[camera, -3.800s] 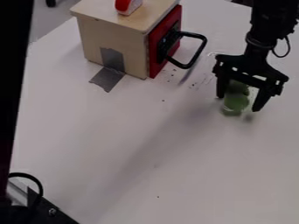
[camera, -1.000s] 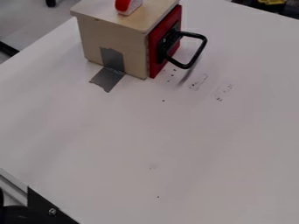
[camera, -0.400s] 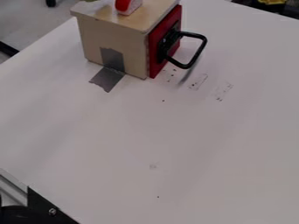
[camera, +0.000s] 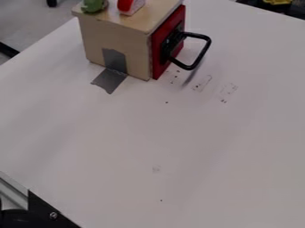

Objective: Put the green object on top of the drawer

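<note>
And the green obj. (camera: 93, 5) drops further into view, now on or just over the drawer unit's (camera: 134, 49) top, left corner! Looks approx. done, prob. just release/back off. Can't tell if claw's clenched or let go. Red-and-white thing (camera: 131, 5) just beside, tight; black handle (camera: 199, 57) well clear.

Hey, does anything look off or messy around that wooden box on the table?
Dark specks and scuffs mark the white table near the black handle, as if something rubbed there. The green object sits close to the edge of the box's top. Nothing looks spilled or broken.
</note>
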Controlling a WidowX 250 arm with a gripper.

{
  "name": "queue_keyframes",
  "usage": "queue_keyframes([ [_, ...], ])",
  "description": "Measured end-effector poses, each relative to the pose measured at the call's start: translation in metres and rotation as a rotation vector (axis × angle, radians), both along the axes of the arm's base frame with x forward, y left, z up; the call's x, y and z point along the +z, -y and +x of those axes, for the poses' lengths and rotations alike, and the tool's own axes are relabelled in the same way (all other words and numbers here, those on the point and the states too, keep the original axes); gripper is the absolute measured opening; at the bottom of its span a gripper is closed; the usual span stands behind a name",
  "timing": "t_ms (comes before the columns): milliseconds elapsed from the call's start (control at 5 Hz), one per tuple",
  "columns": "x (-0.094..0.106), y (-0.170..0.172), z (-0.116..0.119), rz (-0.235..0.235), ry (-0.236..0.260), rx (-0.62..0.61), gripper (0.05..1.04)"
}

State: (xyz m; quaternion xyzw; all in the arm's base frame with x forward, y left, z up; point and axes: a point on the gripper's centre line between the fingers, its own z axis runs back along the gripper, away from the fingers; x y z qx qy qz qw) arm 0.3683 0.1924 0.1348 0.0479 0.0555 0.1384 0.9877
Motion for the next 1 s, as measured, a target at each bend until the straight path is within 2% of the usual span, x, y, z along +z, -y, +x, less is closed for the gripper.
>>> queue_keyframes([
  [400, 0.0, 0.005, 0.002, -0.027, 0.013, -0.015, 1.001],
  [600, 0.022, 0.013, 0.009, -0.035, 0.078, -0.034, 1.001],
  [800, 0.05, 0.017, 0.009, -0.02, 0.146, -0.049, 1.001],
  [1000, 0.046, 0.021, 0.011, 0.003, 0.137, -0.08, 1.001],
])
